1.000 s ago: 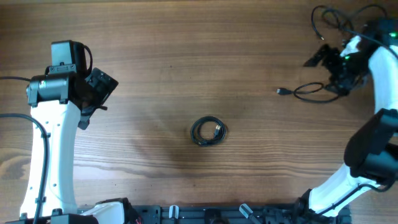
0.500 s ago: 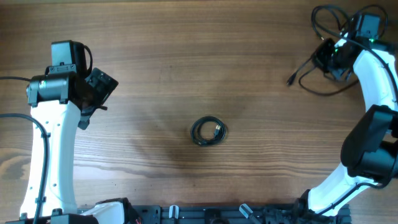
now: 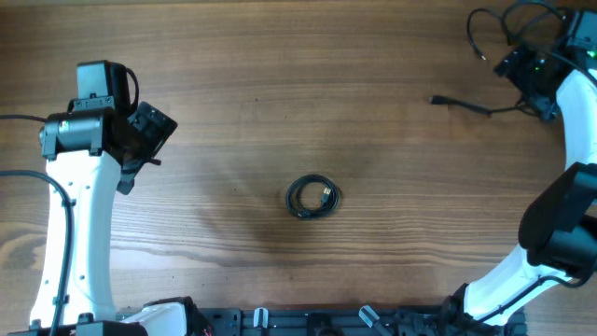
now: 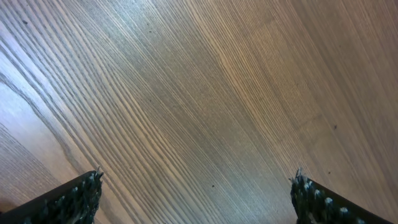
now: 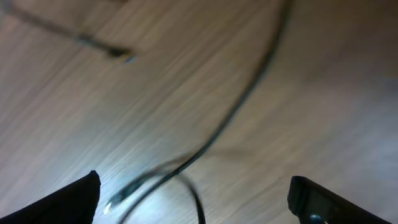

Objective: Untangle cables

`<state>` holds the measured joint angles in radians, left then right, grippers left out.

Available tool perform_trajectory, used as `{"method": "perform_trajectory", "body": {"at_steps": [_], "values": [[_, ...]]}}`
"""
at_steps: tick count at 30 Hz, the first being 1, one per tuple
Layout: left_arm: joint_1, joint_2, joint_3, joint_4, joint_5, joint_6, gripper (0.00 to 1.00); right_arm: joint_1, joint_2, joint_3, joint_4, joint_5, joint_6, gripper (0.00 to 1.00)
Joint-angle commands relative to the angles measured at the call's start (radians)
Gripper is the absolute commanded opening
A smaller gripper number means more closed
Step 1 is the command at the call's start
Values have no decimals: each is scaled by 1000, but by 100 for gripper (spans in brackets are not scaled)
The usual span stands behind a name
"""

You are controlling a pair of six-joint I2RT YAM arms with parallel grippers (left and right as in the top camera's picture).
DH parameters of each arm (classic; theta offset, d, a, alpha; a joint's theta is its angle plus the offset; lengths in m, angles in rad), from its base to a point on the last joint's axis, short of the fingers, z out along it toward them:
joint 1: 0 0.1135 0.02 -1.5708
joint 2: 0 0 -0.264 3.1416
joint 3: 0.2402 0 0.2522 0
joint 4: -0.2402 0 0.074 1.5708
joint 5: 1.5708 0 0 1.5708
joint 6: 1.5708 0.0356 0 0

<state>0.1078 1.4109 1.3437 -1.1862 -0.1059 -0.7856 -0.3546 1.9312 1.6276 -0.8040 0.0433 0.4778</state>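
Wooden table [image 3: 280,93], left claw [image 4: 197,179] spread wide, empty, right claw [image 5: 193,180] spread wide above loose cable [image 5: 247,93].

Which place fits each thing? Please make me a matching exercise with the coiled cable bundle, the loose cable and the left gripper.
Things:
1. coiled cable bundle
2. loose cable
3. left gripper

Places:
a. far right part of the table
b. left side, open over bare wood
c. middle of the table

Pairs: 1-c; 2-a; 3-b
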Motion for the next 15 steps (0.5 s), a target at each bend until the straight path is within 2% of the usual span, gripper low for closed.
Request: {"method": "perform_trajectory", "body": {"at_steps": [1,3,7,11,15], "values": [[6,3,1,0,1,19,100,-117,9,18,31,86,-8,100],[6,3,1,0,1,19,100,-195,9,18,83,-20,-122,100],[6,3,1,0,1,19,100,-290,10,64,132,-131,-106,98],[6,3,1,0,1,19,100,-288,46,67,217,69,-113,98],[6,3,1,0,1,19,100,-288,176,67,238,92,-192,99]]}}
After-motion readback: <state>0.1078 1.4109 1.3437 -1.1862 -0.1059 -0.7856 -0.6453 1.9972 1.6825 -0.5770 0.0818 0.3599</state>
